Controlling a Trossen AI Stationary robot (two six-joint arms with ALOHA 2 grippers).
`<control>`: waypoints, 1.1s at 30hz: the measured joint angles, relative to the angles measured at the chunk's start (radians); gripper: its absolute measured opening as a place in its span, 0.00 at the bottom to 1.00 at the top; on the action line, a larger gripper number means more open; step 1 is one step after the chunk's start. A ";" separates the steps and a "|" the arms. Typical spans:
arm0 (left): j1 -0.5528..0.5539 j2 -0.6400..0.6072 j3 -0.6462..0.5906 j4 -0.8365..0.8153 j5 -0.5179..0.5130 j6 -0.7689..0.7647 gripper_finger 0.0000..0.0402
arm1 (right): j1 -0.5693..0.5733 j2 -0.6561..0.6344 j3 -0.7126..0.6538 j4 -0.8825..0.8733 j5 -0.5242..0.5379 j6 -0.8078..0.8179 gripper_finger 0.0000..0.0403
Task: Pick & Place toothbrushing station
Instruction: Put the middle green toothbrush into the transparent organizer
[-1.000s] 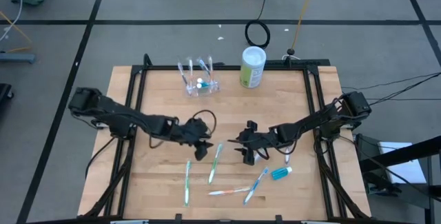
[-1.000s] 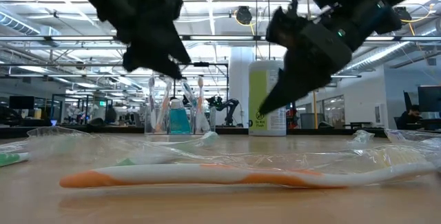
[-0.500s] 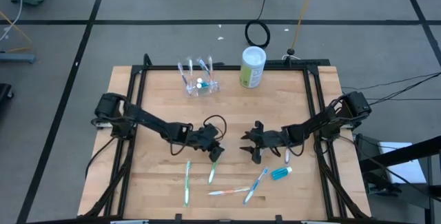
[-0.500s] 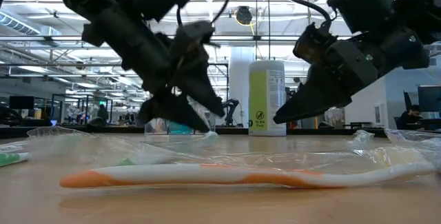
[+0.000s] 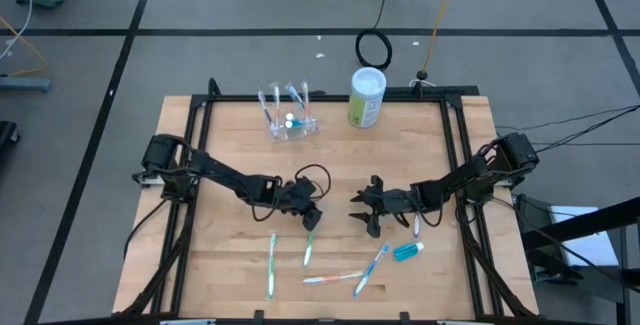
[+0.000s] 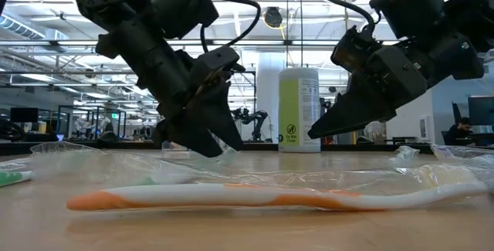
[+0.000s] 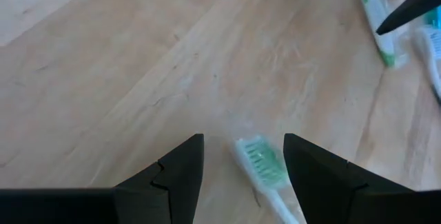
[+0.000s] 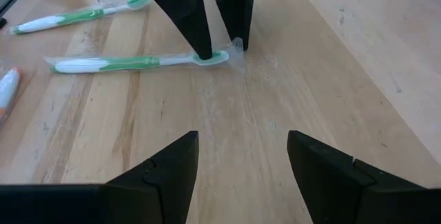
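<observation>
Now the left hand (image 7: pixel 242 162), spread wide, sits low over the head of a green toothbrush (image 7: pixel 264 169) on the counter (image 7: pixel 103 79), so it should drop straight and pinch softly, fingers (image 7: pixel 172 176) either side.

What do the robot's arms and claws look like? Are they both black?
Yes. Both arms are black and thin, built from jointed pieces. Loose black cables loop over each one near the wrist. The left claw and the right claw each end in two flat, pointed black fingers, shaped a bit like wedges. No coloured markings show on them.
</observation>
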 joint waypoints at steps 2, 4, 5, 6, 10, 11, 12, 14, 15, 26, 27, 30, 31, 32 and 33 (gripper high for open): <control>0.002 0.000 0.000 0.000 -0.005 0.001 0.48 | 0.000 0.000 0.000 0.000 0.000 0.000 0.53; 0.004 0.000 0.000 -0.006 -0.011 0.001 0.44 | 0.000 0.000 0.000 0.000 0.000 0.000 0.53; 0.004 0.000 0.000 -0.010 -0.015 0.001 0.42 | 0.000 0.000 0.000 0.000 0.000 0.000 0.53; 0.005 0.000 0.000 -0.016 -0.021 0.001 0.40 | 0.000 0.000 0.000 0.000 0.000 0.000 0.53; 0.013 0.000 0.000 -0.025 -0.035 0.001 0.32 | 0.000 0.000 0.000 0.000 0.000 0.000 0.53; 0.015 0.000 0.000 -0.024 -0.036 0.001 0.30 | 0.000 0.000 0.000 0.000 0.000 0.000 0.53; 0.016 0.000 0.000 -0.024 -0.036 0.001 0.28 | 0.000 0.000 0.000 0.000 0.000 0.000 0.53; 0.020 0.000 0.000 -0.019 -0.036 -0.002 0.25 | 0.000 0.000 0.000 0.000 0.000 0.000 0.53; 0.021 0.000 0.000 -0.013 -0.036 -0.003 0.24 | 0.000 0.000 0.000 0.000 0.000 0.000 0.53; 0.021 0.000 0.000 0.016 -0.037 0.026 0.11 | 0.000 0.001 0.000 -0.001 0.000 -0.026 0.53; 0.021 0.000 0.000 0.016 -0.037 0.027 0.10 | 0.000 0.001 0.000 -0.001 0.000 -0.026 0.53; 0.020 0.000 0.000 0.040 -0.037 0.037 0.06 | 0.000 0.001 0.000 -0.001 0.000 -0.026 0.53; 0.020 0.000 0.000 0.052 -0.037 0.045 0.05 | 0.000 0.001 0.000 -0.001 0.000 -0.026 0.53; 0.020 0.000 0.000 0.064 -0.037 0.057 0.04 | 0.000 0.001 0.000 -0.001 0.000 -0.026 0.53; 0.020 0.000 0.000 0.077 -0.037 0.069 0.03 | 0.000 0.001 0.000 -0.001 0.000 -0.026 0.53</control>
